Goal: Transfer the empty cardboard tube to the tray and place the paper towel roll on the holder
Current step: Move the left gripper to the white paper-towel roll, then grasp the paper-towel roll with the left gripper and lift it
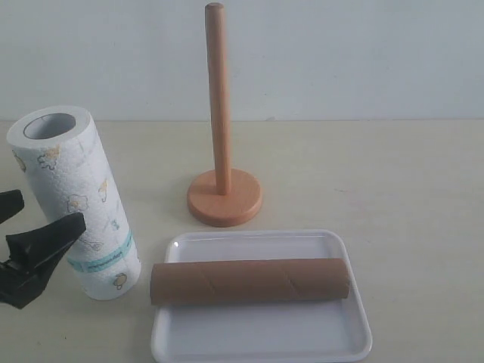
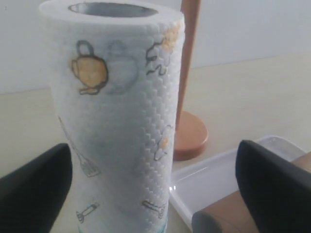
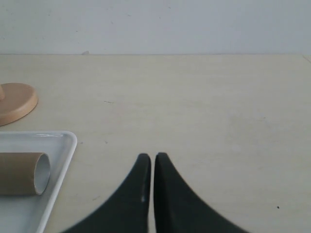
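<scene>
Left gripper [image 2: 154,187]: jaws spread wide, low at the near left of the scene, one of its black fingers [image 2: 34,194] on each side of the paper towel roll [image 2: 121,97]. One finger is at the roll's edge, contact not clear; the other stands well apart from it. Nothing is pinched. Right gripper [image 3: 152,158]: fingers pressed together, holding nothing, over bare table [image 3: 204,97] to the right of the tray [image 3: 63,150]. Paper towel roll: stands upright on the table at the left, hollow core up, just beside the tray's left rim and not on the holder [image 1: 224,198]. Cardboard tube [image 1: 249,280]: lies on its side across the tray, spanning it from left to right — this half of the task reads as done. Holder: stands at the far centre, beyond the tray, its pole bare. Remaining, by judgement: close on the roll, lift it above the pole's tip, line the core up and lower it — roughly half the task left. Next move calls for an even squeeze, since the soft paper will give under the jaws.
</scene>
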`<move>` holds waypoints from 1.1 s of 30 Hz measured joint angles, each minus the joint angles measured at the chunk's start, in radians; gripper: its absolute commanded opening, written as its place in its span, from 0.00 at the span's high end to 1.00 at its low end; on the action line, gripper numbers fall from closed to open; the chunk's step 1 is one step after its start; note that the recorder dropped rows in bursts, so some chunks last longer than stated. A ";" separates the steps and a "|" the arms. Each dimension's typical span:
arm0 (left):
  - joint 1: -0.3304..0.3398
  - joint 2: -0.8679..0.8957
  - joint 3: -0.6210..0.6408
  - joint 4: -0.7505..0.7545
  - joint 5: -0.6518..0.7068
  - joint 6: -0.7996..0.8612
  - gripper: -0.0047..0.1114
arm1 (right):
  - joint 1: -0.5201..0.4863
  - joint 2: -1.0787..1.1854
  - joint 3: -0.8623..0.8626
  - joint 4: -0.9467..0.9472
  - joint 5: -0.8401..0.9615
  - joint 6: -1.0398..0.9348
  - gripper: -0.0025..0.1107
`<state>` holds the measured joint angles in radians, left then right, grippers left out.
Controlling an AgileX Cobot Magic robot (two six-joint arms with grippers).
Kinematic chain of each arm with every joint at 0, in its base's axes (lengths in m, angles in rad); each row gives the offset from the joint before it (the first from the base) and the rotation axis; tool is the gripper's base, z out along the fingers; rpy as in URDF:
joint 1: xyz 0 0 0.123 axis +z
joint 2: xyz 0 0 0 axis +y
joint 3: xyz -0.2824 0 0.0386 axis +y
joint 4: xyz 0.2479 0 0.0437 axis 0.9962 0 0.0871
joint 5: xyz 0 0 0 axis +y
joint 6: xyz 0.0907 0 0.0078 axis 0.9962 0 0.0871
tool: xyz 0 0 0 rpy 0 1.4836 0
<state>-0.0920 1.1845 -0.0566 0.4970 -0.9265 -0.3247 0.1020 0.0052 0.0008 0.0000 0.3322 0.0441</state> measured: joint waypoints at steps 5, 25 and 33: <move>0.000 0.151 -0.052 -0.049 -0.082 0.068 0.23 | 0.000 0.000 0.000 0.000 0.000 0.000 0.95; 0.000 0.575 -0.299 0.037 -0.210 0.105 0.63 | 0.000 0.000 0.000 0.000 0.000 0.000 0.95; 0.000 0.549 -0.302 0.037 -0.235 0.133 0.92 | 0.000 0.000 0.000 0.000 0.000 0.000 0.95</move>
<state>-0.0920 1.7337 -0.3584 0.5343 -1.1619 -0.1912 0.1020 0.0052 0.0008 0.0000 0.3322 0.0441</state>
